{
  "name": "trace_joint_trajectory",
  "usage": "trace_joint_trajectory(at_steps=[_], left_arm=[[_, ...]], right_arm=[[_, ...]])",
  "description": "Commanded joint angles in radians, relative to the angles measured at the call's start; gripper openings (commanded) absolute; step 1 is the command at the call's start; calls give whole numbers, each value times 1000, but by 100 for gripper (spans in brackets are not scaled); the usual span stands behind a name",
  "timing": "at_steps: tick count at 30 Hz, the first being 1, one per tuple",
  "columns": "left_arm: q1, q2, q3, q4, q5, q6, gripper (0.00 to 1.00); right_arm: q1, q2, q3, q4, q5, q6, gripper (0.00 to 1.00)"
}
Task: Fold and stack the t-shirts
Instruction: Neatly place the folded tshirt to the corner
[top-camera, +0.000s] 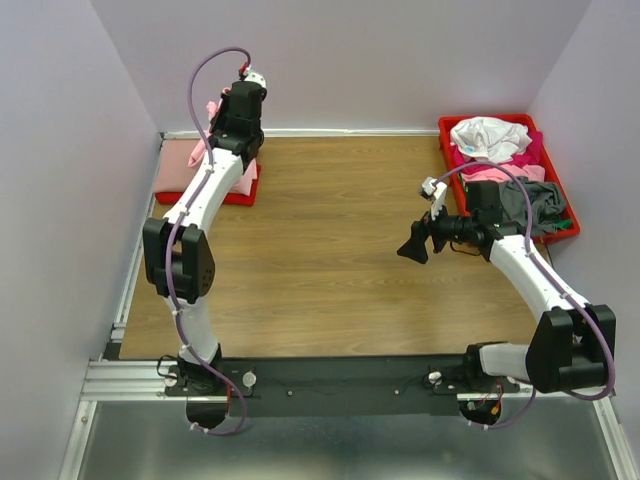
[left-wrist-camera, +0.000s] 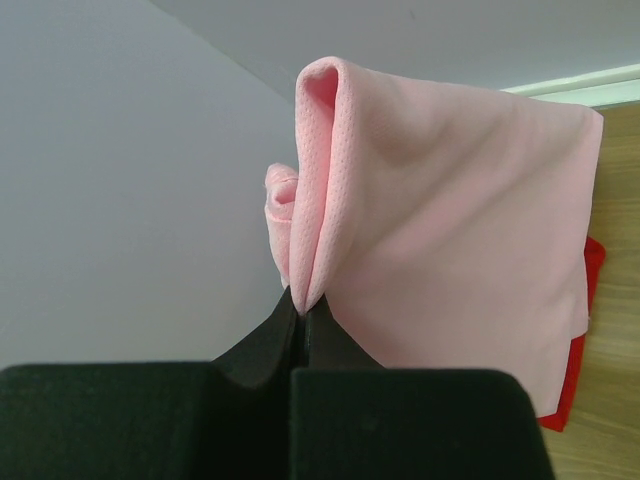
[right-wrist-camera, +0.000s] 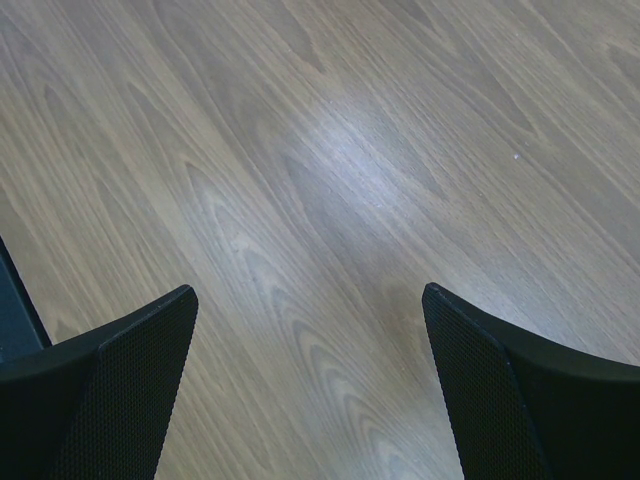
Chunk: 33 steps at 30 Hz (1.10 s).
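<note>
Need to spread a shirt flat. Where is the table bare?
The wooden tabletop's middle is bare, between two crowded far corners: left, where the left tool pinches a light pink cloth t-shirt; right, the red plastic tray heaped with shirts.

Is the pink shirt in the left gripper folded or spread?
Folded: the pink shirt is doubled over in layers, pinched at a fold by the shut left gripper.

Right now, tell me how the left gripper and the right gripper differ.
The left gripper is shut, pinching the pink shirt; the right gripper is open and empty. The left gripper is raised at the far left corner; the right gripper faces the wooden table. Both have black fingers.
</note>
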Motion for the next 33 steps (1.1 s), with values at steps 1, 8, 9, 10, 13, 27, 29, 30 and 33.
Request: trace_joint_trajectory(at_steps=[1, 8, 9, 10, 13, 27, 29, 30, 33], left_arm=[[28, 37, 46, 32, -19, 4, 0], [46, 103, 104, 32, 0, -5, 0], [48, 110, 110, 32, 3, -5, 0], [51, 122, 119, 30, 10, -8, 0], [59, 142, 127, 30, 17, -15, 0], [131, 234, 165, 53, 43, -61, 0], [138, 258, 181, 67, 53, -78, 0], [143, 267, 185, 71, 53, -78, 0], [158, 320, 219, 76, 53, -89, 0]], right_arm=[[-9, 4, 6, -10, -30, 5, 100], [-7, 7, 6, -10, -26, 3, 100], [-7, 9, 6, -9, -24, 3, 100], [-9, 9, 8, -10, -24, 3, 100], [-9, 12, 6, -10, -22, 3, 100], [-10, 21, 5, -12, -22, 0, 100], [-10, 21, 5, -12, -19, 0, 100], [-10, 23, 5, -12, -18, -1, 100], [-12, 23, 5, -10, -15, -1, 100]])
